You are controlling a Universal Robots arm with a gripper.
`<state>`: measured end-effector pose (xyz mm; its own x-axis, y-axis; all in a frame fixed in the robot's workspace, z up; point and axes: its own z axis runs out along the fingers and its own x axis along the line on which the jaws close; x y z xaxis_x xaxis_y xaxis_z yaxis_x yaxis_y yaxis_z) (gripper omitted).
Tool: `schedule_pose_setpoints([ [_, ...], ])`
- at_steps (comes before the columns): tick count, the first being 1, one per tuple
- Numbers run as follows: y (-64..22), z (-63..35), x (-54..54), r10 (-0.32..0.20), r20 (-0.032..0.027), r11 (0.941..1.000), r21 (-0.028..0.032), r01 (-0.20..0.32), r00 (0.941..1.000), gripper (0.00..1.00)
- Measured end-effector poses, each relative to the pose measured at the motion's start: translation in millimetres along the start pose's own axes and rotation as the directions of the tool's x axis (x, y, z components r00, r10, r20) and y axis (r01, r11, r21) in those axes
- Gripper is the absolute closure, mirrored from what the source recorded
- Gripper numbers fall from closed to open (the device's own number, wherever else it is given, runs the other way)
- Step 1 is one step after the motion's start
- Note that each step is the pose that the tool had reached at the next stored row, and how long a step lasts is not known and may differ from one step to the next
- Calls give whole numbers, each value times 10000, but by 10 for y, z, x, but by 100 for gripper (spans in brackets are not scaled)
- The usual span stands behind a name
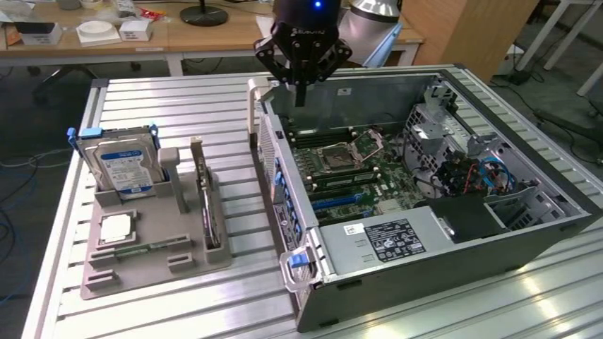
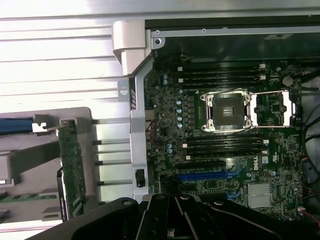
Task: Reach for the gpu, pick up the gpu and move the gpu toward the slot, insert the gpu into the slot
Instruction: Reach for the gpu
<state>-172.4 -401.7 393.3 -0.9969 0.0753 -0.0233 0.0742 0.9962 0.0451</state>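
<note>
gpu (image 1: 203,201) stands on edge in the grey holder (image 1: 104,279), just beside the open case (image 1: 424,282), untouched. Hard drive (image 1: 121,164) stands upright in the same holder, farther from the case than the gpu. Gripper (image 1: 299,97) hangs over the case's far corner, well apart from the gpu, fingers pressed together, nothing in them. Holder and case both sit on the slatted tabletop (image 1: 169,106).

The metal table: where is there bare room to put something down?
Bare slats lie between the tray and the computer case, and beyond the tray toward the desk. The tray, with hard drive and green card, is crowded.
</note>
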Motion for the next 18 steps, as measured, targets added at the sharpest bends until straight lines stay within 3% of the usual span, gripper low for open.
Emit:
schedule_pose_setpoints([
  [18,-12,-3,89,0,0,10000,1,0,10000,90],
])
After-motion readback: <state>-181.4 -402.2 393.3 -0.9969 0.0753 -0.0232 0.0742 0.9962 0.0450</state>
